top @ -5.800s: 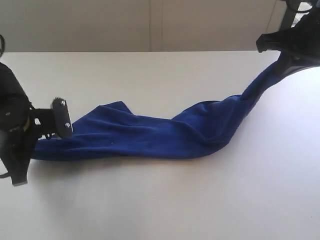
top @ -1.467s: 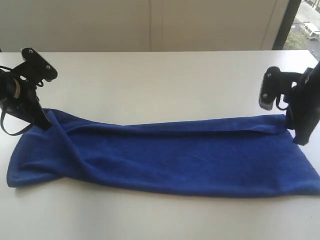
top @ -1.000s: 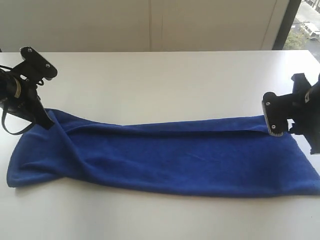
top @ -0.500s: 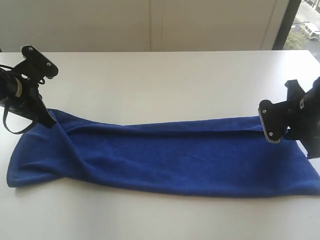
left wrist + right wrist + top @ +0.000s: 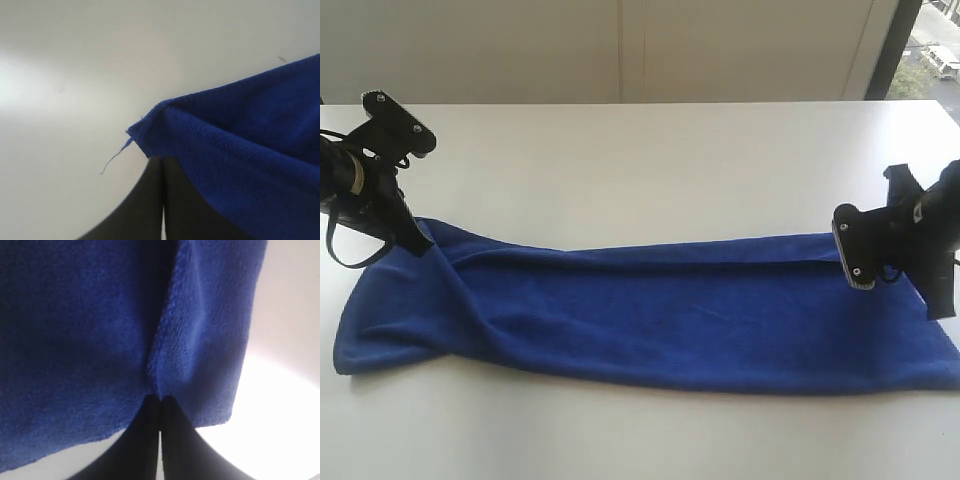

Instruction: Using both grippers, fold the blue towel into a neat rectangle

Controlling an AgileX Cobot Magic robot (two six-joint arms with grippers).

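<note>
The left gripper [image 5: 162,161] has its jaws shut on nothing above a corner of the blue towel [image 5: 650,310], the right gripper [image 5: 160,401] pinches the other end, and the towel lies in a long strip on the white table [image 5: 650,160] across the lower middle of the frame

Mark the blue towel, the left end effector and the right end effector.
blue towel [image 5: 650,320], exterior view, middle of cloth.
left end effector [image 5: 161,160], left wrist view, between its fingertips.
right end effector [image 5: 160,400], right wrist view, between its fingertips.
</note>
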